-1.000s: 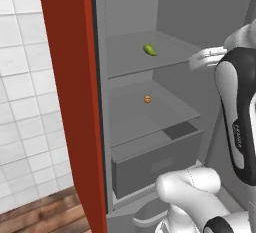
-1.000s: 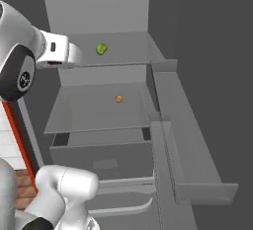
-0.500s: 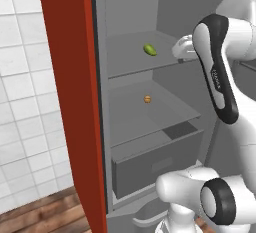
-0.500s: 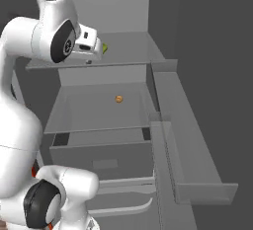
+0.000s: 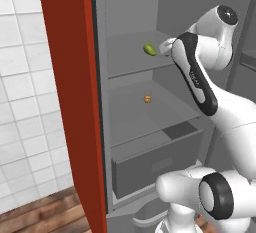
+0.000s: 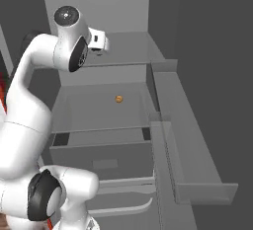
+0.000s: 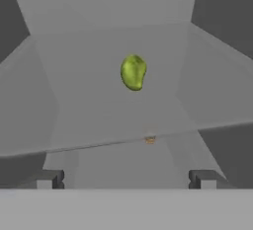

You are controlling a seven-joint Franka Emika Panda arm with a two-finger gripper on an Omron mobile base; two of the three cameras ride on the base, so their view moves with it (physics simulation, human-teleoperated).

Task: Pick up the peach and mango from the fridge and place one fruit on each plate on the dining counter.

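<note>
Mango [image 5: 149,50], one yellow-green oval, lies on the fridge's [image 5: 130,12] upper shelf [image 5: 125,57], with the claw [image 7: 126,179] near it at the shelf's front, tips spread wide and pinching nothing. One peach [image 5: 147,99], small and orange, sits on the lower shelf [image 5: 135,119] beneath. One grey drawer [image 5: 155,162] stands below, and the open door hangs right.

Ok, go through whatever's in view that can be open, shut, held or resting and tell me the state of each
fridge: door open
drawer: shut, below the lower shelf
mango: lying free on the upper shelf, not gripped
peach: resting on the lower shelf, untouched
gripper: open, empty, pointed at the mango
</note>
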